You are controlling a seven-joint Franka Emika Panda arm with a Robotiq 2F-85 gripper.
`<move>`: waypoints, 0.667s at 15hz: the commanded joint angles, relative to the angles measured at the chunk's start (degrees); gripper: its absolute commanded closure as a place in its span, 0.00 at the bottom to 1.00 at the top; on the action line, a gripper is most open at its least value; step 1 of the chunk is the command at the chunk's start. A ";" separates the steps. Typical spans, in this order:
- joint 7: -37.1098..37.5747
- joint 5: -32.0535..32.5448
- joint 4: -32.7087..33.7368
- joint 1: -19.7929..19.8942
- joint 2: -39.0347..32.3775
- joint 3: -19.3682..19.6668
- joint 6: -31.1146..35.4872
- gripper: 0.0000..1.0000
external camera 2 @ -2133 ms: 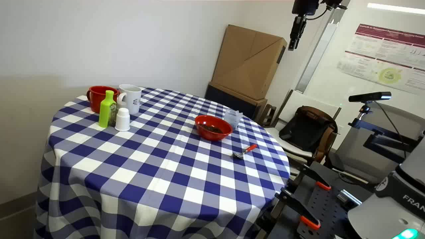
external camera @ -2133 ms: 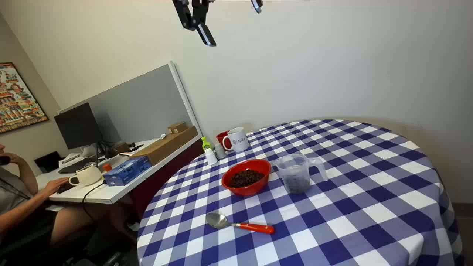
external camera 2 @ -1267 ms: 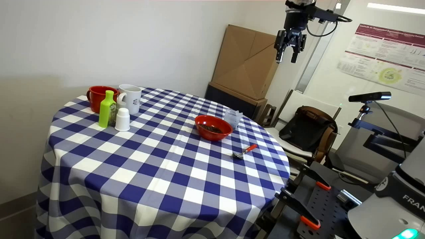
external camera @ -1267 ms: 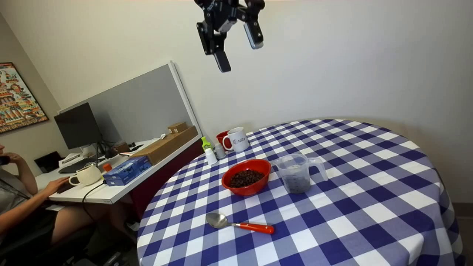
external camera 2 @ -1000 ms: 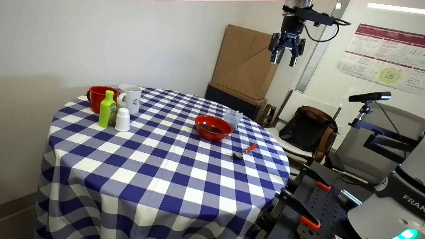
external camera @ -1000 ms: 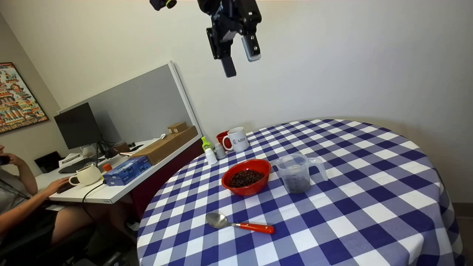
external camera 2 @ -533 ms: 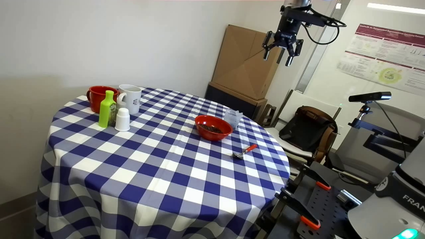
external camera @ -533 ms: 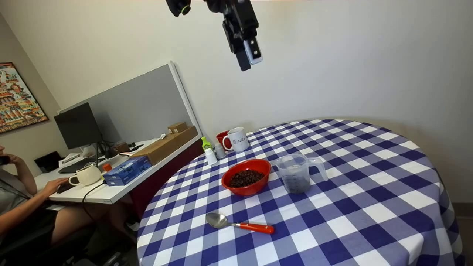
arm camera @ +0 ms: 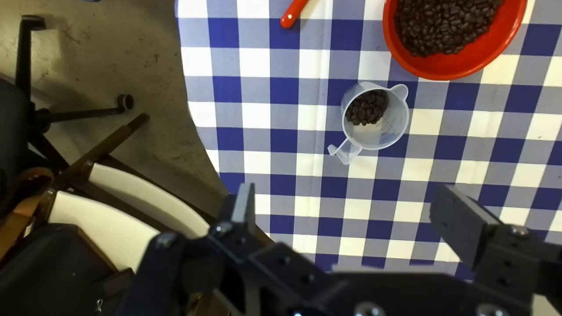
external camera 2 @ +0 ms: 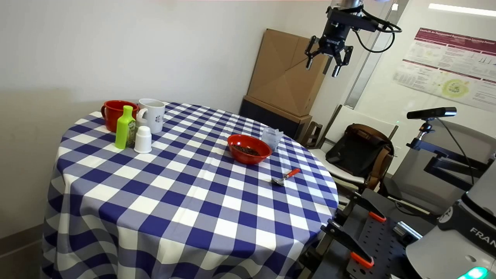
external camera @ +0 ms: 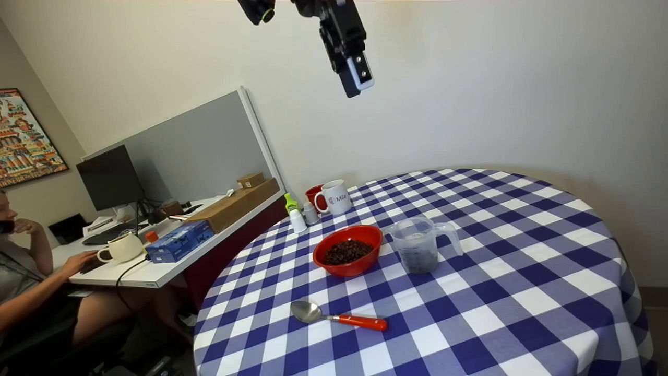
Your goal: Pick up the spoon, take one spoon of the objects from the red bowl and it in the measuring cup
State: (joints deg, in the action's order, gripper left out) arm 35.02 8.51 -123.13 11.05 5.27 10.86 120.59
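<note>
The spoon has a red-orange handle and a metal scoop. It lies on the checked cloth in front of the red bowl; the wrist view shows only its handle end. The bowl holds dark brown beans. The clear measuring cup stands upright beside the bowl, its handle pointing away from it. In the wrist view, the cup has some dark beans at its bottom. My gripper is open and empty. In both exterior views the gripper hangs high above the table.
A white mug, a red mug, a green bottle and a white shaker stand together away from the bowl. A chair with a bag stands past the table edge. A person sits at a desk.
My gripper has come lower into view, moved sideways over the table and turned about its upright axis. It stays open. In the last half second it barely moves. The table things have not moved.
</note>
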 commanded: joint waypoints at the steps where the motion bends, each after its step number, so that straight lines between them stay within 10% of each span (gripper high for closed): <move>1: 0.70 8.72 -6.89 0.39 3.74 -1.47 8.65 0.00; 5: 16.15 24.74 -14.23 2.11 5.07 -3.90 19.85 0.00; 10: 37.47 28.25 -13.38 2.40 0.51 -5.30 14.78 0.00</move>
State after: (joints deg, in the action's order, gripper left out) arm 62.38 34.84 -137.24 12.83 8.00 6.85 137.72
